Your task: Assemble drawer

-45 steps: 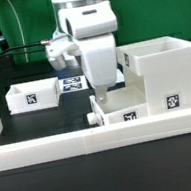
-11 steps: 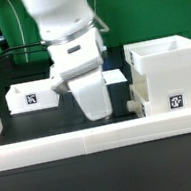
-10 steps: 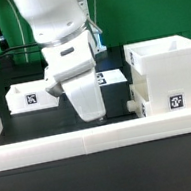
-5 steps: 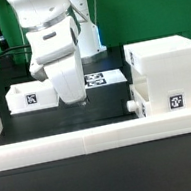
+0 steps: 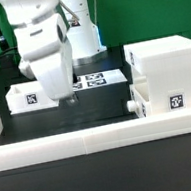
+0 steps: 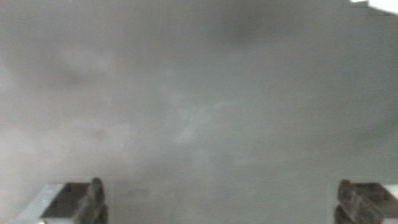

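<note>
as the gripper (image 5: 71,98) hangs wide open and empty just beside the loose tray (image 5: 23,97), well apart from the casing (image 5: 166,69), a misjudged descent could clip the tray's wall, shoving it askew.

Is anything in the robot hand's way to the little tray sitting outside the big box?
Nothing visible. The open gripper hangs by the loose tray, at its end on the exterior view's right; no other part shows between them.

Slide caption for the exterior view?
Open gripper hovers near the loose tray; casing stands at the exterior view's right.
</note>
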Robot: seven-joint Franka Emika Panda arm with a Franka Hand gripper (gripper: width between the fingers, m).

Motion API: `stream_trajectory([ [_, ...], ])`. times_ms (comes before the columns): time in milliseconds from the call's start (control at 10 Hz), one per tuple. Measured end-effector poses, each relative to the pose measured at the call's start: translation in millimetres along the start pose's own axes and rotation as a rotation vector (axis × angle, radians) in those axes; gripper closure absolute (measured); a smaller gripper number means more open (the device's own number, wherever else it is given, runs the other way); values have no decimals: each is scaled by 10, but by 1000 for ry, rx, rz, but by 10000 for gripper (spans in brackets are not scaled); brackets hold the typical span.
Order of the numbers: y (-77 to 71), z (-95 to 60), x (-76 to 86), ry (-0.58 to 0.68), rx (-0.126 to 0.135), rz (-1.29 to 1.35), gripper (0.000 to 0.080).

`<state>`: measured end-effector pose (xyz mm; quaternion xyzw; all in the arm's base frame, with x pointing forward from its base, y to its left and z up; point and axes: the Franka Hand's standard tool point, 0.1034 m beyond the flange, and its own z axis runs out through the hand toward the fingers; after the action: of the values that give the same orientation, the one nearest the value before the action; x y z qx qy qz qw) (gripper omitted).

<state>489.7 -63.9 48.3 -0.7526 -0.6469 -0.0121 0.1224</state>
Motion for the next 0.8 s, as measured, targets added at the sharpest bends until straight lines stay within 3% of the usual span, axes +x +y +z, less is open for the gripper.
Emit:
stream_trajectory([
  [200, -177, -86, -55, -23, -26, 87, 150],
  [600, -161, -55, -47, -16, -25, 260, 150],
  [700, -158, -61, -69, -15, -40, 346, 150],
  [800, -196, -89, -177, -18, -115, 459, 150],
])
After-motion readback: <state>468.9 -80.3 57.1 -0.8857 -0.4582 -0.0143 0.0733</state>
